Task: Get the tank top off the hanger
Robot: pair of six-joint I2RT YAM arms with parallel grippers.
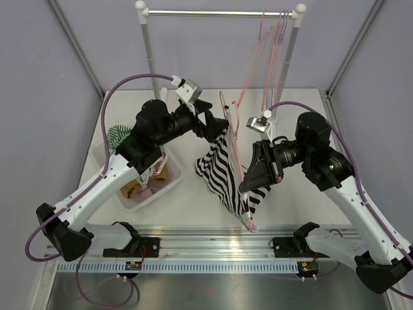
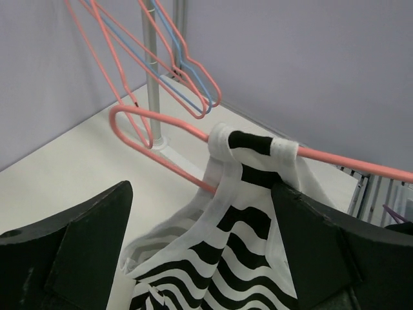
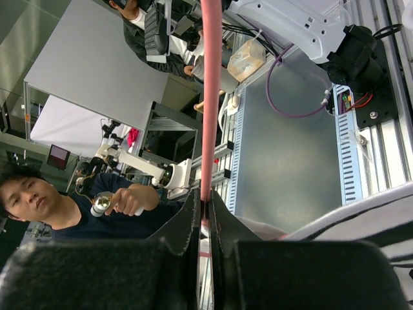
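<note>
The right wrist view shows the right gripper point(image 3: 205, 210) clamping the pink wire hanger point(image 3: 210, 97); the left gripper point(image 2: 201, 194) gapes wide around the black-and-white striped tank top point(image 2: 251, 223), hem cropped.

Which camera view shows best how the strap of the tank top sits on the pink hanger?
The left wrist view: the strap wraps over the pink hanger, close and unblocked. The top external view shows the whole tank top, strap tiny. The right wrist view shows only a striped corner.

no readable text, labels, brands or numbers in any view
</note>
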